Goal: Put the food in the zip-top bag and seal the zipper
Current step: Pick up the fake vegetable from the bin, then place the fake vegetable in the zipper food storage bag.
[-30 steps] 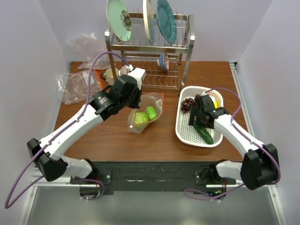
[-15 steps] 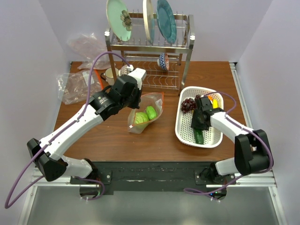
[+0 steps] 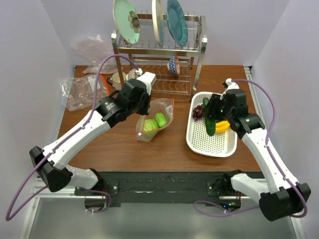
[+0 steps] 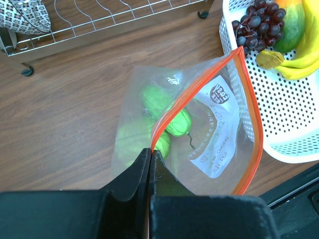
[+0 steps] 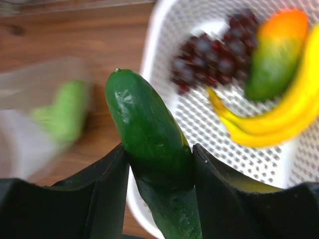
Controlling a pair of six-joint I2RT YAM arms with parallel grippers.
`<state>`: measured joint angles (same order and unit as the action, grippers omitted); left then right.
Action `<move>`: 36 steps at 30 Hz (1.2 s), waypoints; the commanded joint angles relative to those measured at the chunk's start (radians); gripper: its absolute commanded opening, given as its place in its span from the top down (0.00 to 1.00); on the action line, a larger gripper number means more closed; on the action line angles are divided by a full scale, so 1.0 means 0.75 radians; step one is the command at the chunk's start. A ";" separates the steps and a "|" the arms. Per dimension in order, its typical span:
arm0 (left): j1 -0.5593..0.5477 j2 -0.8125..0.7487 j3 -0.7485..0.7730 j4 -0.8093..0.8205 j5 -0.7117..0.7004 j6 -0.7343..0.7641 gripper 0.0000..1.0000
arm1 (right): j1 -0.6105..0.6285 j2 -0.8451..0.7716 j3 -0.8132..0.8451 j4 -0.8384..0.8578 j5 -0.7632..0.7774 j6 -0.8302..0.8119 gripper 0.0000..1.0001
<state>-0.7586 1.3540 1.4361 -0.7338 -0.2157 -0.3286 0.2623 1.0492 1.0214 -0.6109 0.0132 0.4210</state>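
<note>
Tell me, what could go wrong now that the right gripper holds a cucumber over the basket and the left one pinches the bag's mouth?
1. The right gripper clamps the cucumber with much of it sticking out past the fingers; it may pivot or slip on the way.
2. The left gripper pinches the zipper at one point only; a bump from the cucumber could collapse the mouth of the zip-top bag or pull it free.

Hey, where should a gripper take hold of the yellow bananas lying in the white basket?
Take the bananas at mid-curve, coming straight down from above with the jaws across their narrow width. They lie flat on the basket floor, and the tapered end by the grapes would likely slip.
</note>
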 commanded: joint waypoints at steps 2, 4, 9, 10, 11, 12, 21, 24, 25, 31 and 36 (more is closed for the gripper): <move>0.005 0.003 0.061 0.033 0.005 0.021 1.00 | 0.002 -0.088 0.072 0.365 -0.512 0.054 0.70; 0.007 0.009 0.059 0.031 0.003 0.017 1.00 | 0.006 -0.102 0.035 0.525 -0.618 0.117 0.70; 0.005 0.021 0.065 0.023 0.007 0.005 1.00 | 0.065 -0.008 0.043 0.874 -0.705 0.291 0.71; 0.005 0.021 0.065 0.021 0.009 -0.004 1.00 | 0.086 0.010 0.057 0.900 -0.703 0.302 0.71; 0.007 0.023 0.065 0.021 0.011 -0.006 1.00 | 0.141 0.045 0.088 0.925 -0.660 0.304 0.71; 0.007 0.025 0.069 0.021 0.014 -0.008 1.00 | 0.174 0.057 0.104 0.935 -0.638 0.296 0.71; 0.007 0.037 0.081 0.011 0.012 -0.020 1.00 | 0.413 0.147 0.070 1.244 -0.372 0.259 0.71; 0.011 0.042 0.081 0.009 0.014 -0.024 1.00 | 0.450 0.176 0.047 1.315 -0.310 0.269 0.72; 0.013 0.039 0.081 0.009 0.014 -0.026 1.00 | 0.470 0.194 0.039 1.336 -0.261 0.267 0.72; 0.038 0.050 0.073 0.009 0.018 -0.034 1.00 | 0.538 0.274 -0.042 1.554 -0.106 0.271 0.71; 0.087 0.052 0.073 0.013 0.054 -0.028 1.00 | 0.579 0.346 -0.079 1.710 -0.038 0.230 0.70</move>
<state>-0.7231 1.3895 1.4513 -0.7391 -0.2024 -0.3408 0.6754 1.2892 0.9794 0.4877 -0.0978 0.6170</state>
